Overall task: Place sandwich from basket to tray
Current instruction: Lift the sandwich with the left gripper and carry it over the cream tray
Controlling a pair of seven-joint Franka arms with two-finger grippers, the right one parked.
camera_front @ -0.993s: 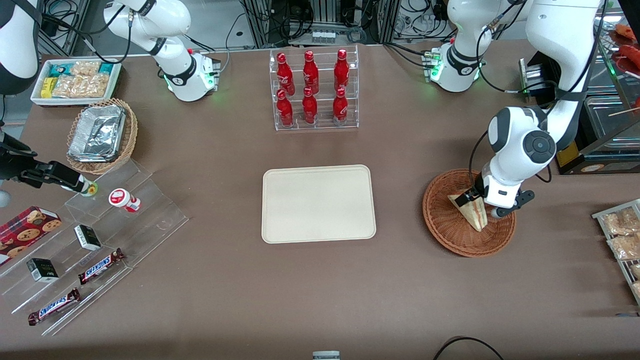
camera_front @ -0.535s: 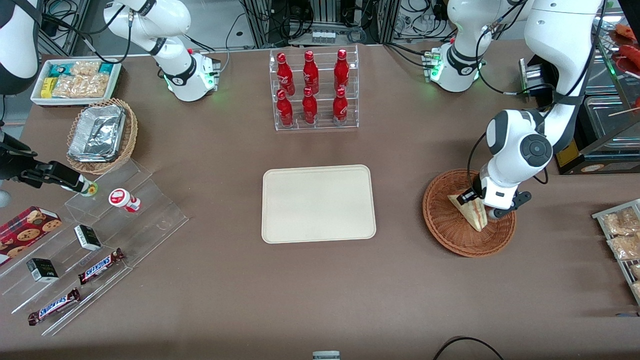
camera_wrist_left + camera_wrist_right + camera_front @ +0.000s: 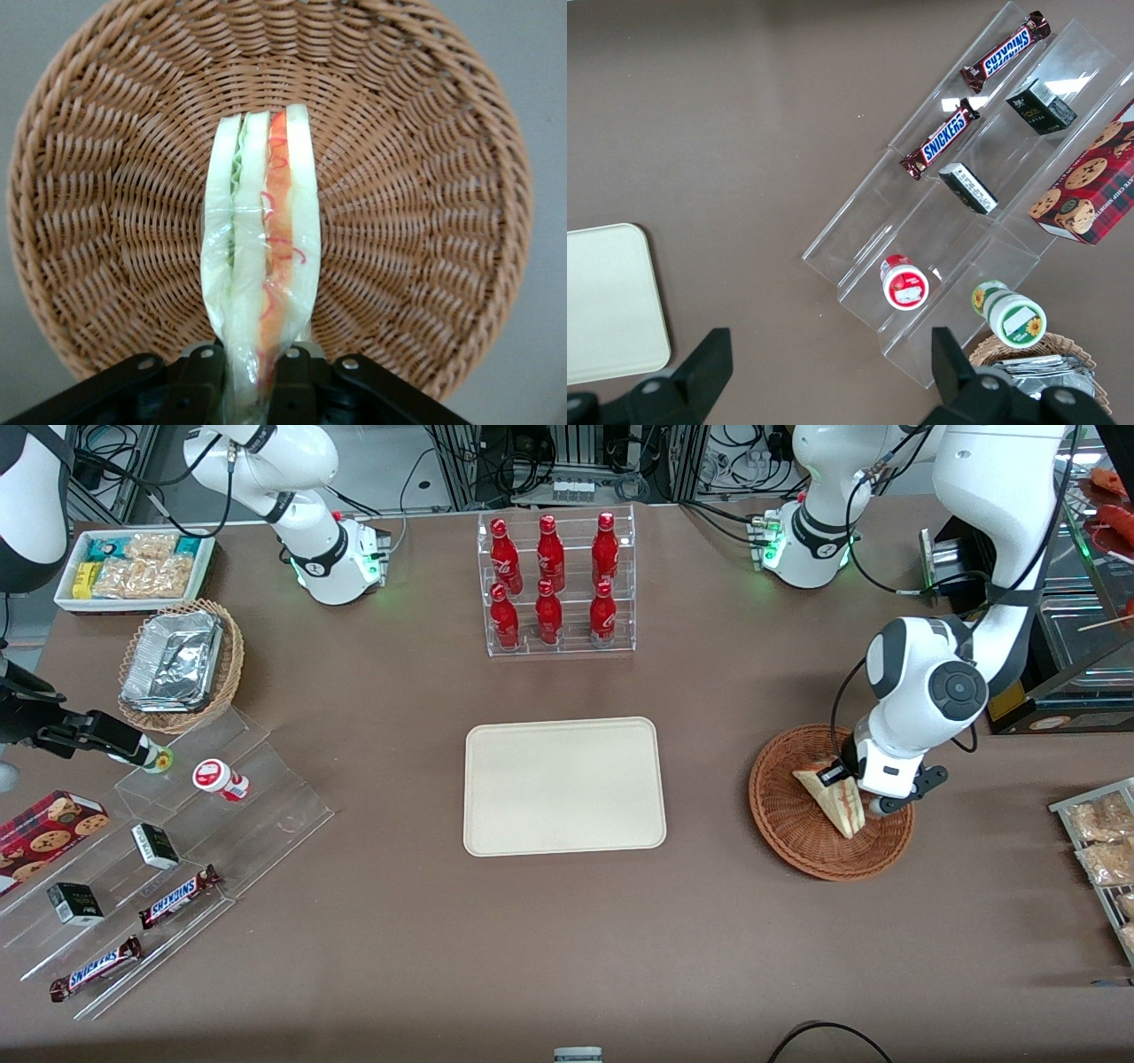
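Already claw (image 3: pixel 852 790) clamped around sandwich (image 3: pixel 260 266), above basket (image 3: pixel 788 824).

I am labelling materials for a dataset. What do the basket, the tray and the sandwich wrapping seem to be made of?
Basket: woven wicker, reddish-brown, visible strands.
Tray: likely matte plastic, smooth cream surface.
Sandwich: soft bread in clear glossy film, apparently plastic; the gripper pinches it above the basket.

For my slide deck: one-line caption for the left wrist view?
End effector shut on the sandwich, held over the basket.
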